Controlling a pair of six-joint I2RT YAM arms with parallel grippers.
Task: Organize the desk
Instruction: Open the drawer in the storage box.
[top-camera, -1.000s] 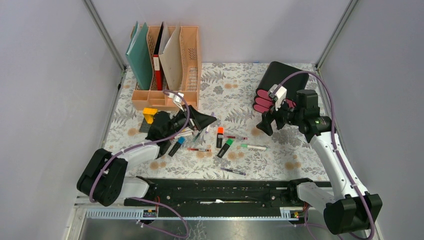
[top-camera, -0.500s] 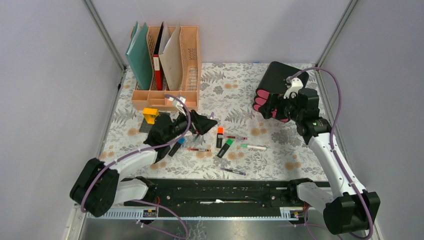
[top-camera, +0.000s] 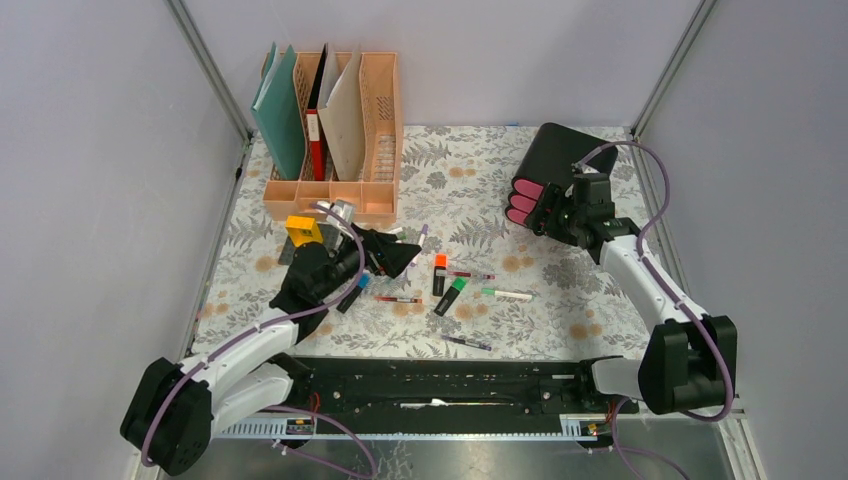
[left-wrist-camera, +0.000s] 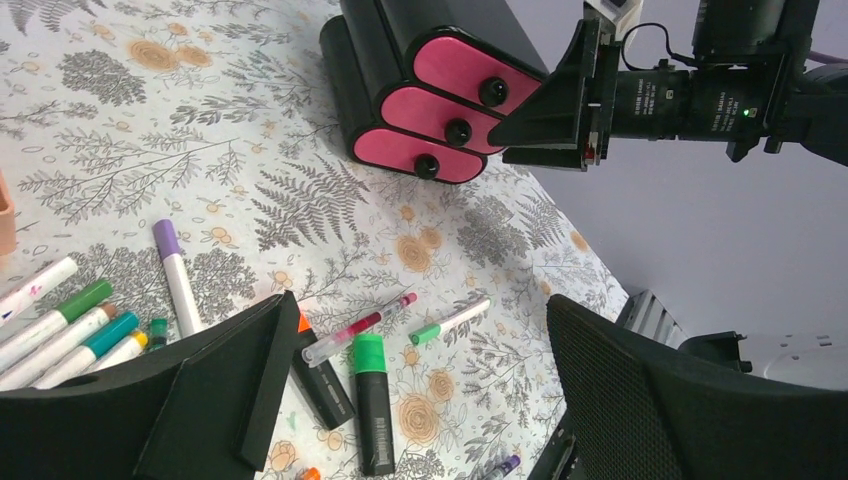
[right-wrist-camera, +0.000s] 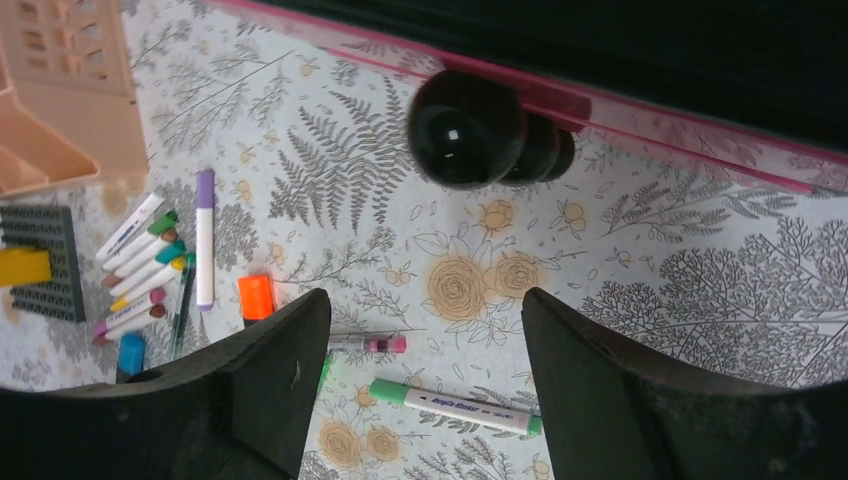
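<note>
Grey walls (top-camera: 100, 150) close in the fern-and-flower tabletop (top-camera: 570, 320) on three sides. It fills the middle of your overhead view, from the arm bases at the near edge to the far wall. At its far left stands your peach rack (top-camera: 382, 130), with a teal folder (top-camera: 280, 110), a red binder (top-camera: 317, 145) and a beige folder (top-camera: 345, 115) upright in its slots. At the far right sits the black box (top-camera: 560, 150), its three pink drawers (left-wrist-camera: 450, 100) stacked on the side that faces the pens, each with a black knob. Your right hand (top-camera: 548, 210) is up against those drawer fronts with its fingers spread. In its wrist view one knob (right-wrist-camera: 465, 128) sits just beyond the gap between the fingertips, and neither finger touches it. Your left hand (top-camera: 403, 255) hangs spread wide above the pens left of centre, pinching nothing. Below it a bunch of markers (right-wrist-camera: 140, 265) lies side by side, with a purple-capped marker (right-wrist-camera: 204, 235) just to their right and a blue highlighter (top-camera: 352, 292) on their near side. Left of them a yellow block (top-camera: 299, 228) rests on a dark grid (right-wrist-camera: 45, 260), close to the rack's near edge. Toward the centre you have an orange highlighter (top-camera: 440, 262) and a green highlighter (top-camera: 452, 293) near each other, and a red pen (top-camera: 398, 299) to their left. A clear pen (top-camera: 472, 274) and a green-capped marker (top-camera: 507, 294) lie to their right. One purple pen (top-camera: 467, 343) lies alone, well apart from the rest, toward the near edge.
</note>
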